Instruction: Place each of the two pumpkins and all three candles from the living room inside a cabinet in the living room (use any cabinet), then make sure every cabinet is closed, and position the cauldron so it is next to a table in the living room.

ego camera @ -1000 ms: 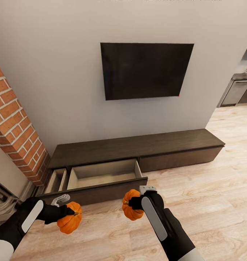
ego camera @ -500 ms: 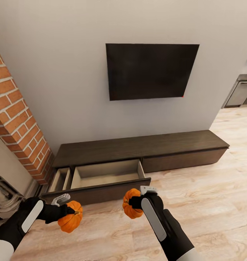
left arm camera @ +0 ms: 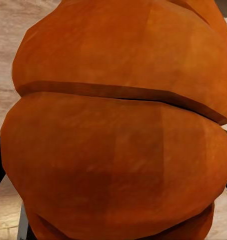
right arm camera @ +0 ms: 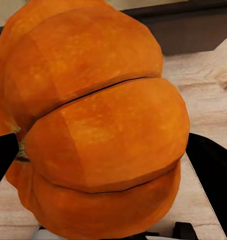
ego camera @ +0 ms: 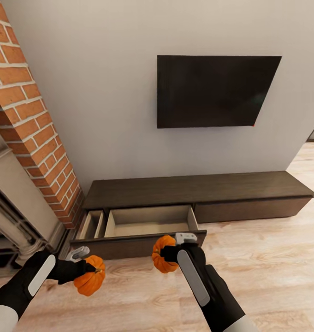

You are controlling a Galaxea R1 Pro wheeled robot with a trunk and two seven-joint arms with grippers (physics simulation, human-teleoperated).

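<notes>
I hold two small ribbed orange pumpkins above the wood floor. My left gripper [ego camera: 83, 268] is shut on one pumpkin [ego camera: 89, 275] at the lower left; close up in the left wrist view that pumpkin [left arm camera: 118, 125] blocks nearly everything. My right gripper [ego camera: 171, 254] is shut on the other pumpkin [ego camera: 162, 254], seen close in the right wrist view [right arm camera: 98, 125], just in front of the cabinet's open drawer. The long low dark brown cabinet [ego camera: 198, 189] stands against the wall, its left drawer [ego camera: 150, 221] pulled out with a pale, bare interior. Candles and cauldron are out of view.
A brick chimney column [ego camera: 32, 120] and a pale fireplace surround [ego camera: 14, 207] stand at the left. A black TV [ego camera: 216, 91] hangs on the grey wall above the cabinet. Light wood floor [ego camera: 267, 267] stretches to the right.
The whole picture has shifted right, so the camera has turned left: more brick and fireplace show, the kitchen has left the frame. Both grippers keep their pumpkins; the right one sits nearer the drawer front.
</notes>
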